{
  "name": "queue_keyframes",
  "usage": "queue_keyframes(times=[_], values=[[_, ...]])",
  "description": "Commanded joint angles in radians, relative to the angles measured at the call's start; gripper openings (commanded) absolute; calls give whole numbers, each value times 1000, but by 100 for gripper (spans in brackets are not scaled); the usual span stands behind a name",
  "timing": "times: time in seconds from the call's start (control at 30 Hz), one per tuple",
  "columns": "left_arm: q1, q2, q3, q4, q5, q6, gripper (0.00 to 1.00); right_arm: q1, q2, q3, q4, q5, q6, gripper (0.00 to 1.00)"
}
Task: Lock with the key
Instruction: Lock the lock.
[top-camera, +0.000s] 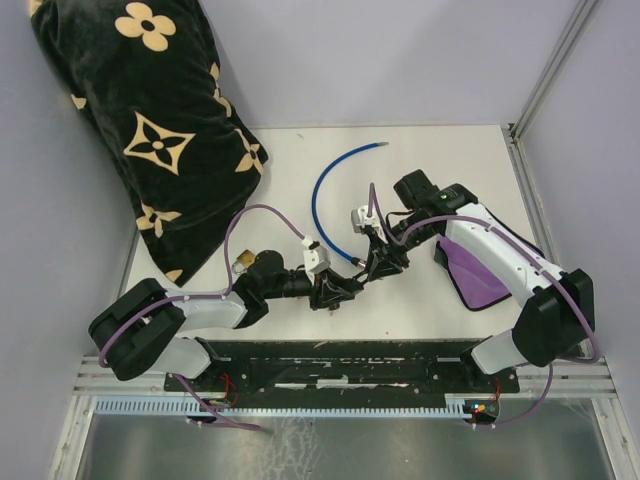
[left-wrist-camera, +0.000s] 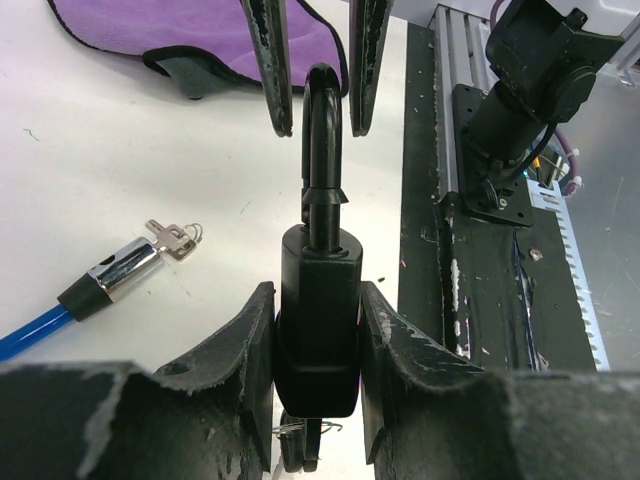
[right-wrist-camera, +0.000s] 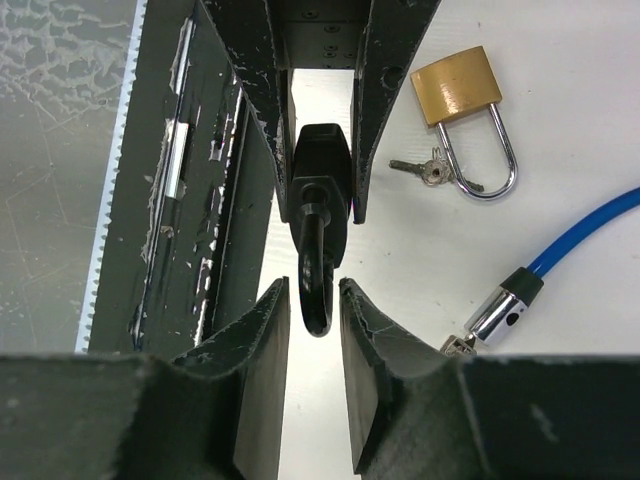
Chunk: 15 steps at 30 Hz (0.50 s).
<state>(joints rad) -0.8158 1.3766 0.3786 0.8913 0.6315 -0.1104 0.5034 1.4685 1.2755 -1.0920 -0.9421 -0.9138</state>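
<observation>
- The left tool (left-wrist-camera: 317, 300) is pressed onto the body of the black lock (left-wrist-camera: 318, 340), one finger on each flank.
- The lock is held off the desk (top-camera: 440, 160), between the two tools, near the middle of the near half of the desk.
- Its shackle (left-wrist-camera: 322, 120) points away from the left tool, towards the right tool (right-wrist-camera: 313, 300).
- The right tool is spread a little. Its fingers (right-wrist-camera: 262, 340) flank the shackle bow with a thin gap on each side.
- A wire ring (left-wrist-camera: 305, 428) shows at the keyhole end of the lock; I cannot tell if a key sits in it.
- The desk is white and matt, with small dark specks.
- A black plate (top-camera: 350, 365) with scuffed paint carries both arm bases at the near edge.
- A brass lock (right-wrist-camera: 460, 85) lies flat, its shackle closed, its keys (right-wrist-camera: 425, 170) just beside it.
- A blue cable (top-camera: 325, 190) curves over the middle of the desk. Its chrome end (left-wrist-camera: 120, 270) lies flat, with a small bunch of keys (left-wrist-camera: 175, 240) at its tip.
- A purple cloth (top-camera: 480, 270) lies at the right edge, partly under the right arm.
- A black cushion (top-camera: 160, 130) with cream flowers leans in the far left corner.
- Plain pale grey walls close in the desk on the left, right and far sides. A metal post (top-camera: 550, 65) stands in the far right corner.
</observation>
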Motion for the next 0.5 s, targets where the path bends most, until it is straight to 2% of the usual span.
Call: queue_keyframes(times=[0.0,0.07,0.1,0.17,0.2,0.3,0.47], values=[[6,-23,8,144,25,32,3,10,5,-16,26,-44,-51,33],[9,-20,1,164,26,24,3,10,10,-19,20,-45,-65,31],[10,-17,-1,172,28,21,3,10,13,-21,20,-45,-68,27],[13,-8,-4,182,29,21,3,13,22,-18,7,-50,-88,8],[15,-2,-4,181,26,26,3,14,25,-19,0,-53,-97,3],[14,27,-5,159,-9,62,3,25,16,-28,10,-36,-109,2],[15,112,-16,146,-115,137,3,96,-27,-138,207,106,-10,2]])
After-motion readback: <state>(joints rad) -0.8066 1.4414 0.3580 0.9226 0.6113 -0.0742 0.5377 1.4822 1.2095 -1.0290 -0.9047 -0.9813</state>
